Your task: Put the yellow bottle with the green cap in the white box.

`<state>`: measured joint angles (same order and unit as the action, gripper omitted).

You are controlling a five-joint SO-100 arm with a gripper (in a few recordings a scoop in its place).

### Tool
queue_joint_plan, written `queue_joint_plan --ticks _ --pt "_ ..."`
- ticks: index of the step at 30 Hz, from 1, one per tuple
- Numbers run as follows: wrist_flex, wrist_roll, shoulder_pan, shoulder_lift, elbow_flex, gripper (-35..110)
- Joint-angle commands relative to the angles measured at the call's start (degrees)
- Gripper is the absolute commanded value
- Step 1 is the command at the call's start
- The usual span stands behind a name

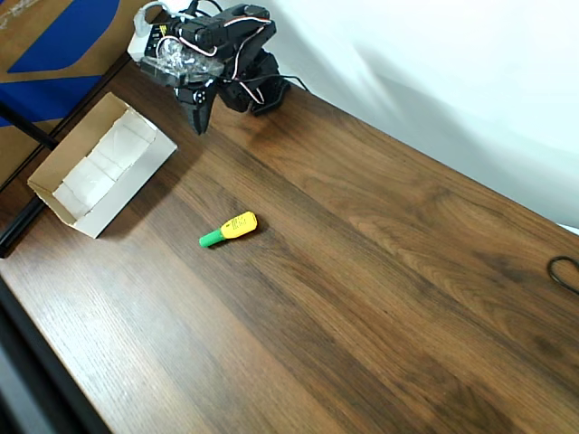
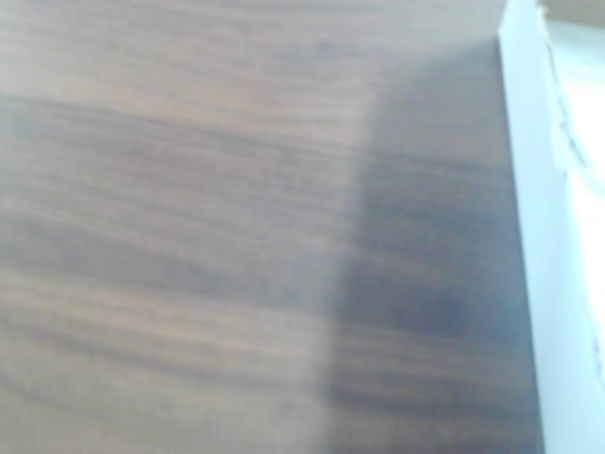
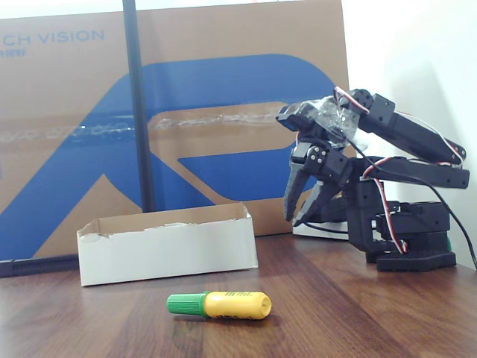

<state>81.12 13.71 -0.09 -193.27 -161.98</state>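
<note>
Yellow bottle (image 3: 223, 304) before white box (image 3: 168, 246)

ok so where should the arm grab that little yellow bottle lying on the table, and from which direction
Probably the yellow body of the yellow bottle with the green cap, not the tapered cap. It lies flat on the wooden table, apart from the white box, so come straight down from above with the end effector, jaws spanning its narrow width, across its long axis.

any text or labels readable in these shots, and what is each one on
"CH VISION" on the big brown and blue cardboard sheet behind the table, cut off at the picture's left edge.
A smaller line beneath it on the same sheet: too small to read.
Dark print on the yellow bottle with the green cap: too blurred to read.
</note>
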Motion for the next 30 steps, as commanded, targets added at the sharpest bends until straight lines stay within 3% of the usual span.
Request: queue_joint_plan --ticks 1,30 --pt "2.72 0.44 0.35 0.88 2.72 4" --pt "-12.22 -2.11 -7.03 40.34 21.97 8"
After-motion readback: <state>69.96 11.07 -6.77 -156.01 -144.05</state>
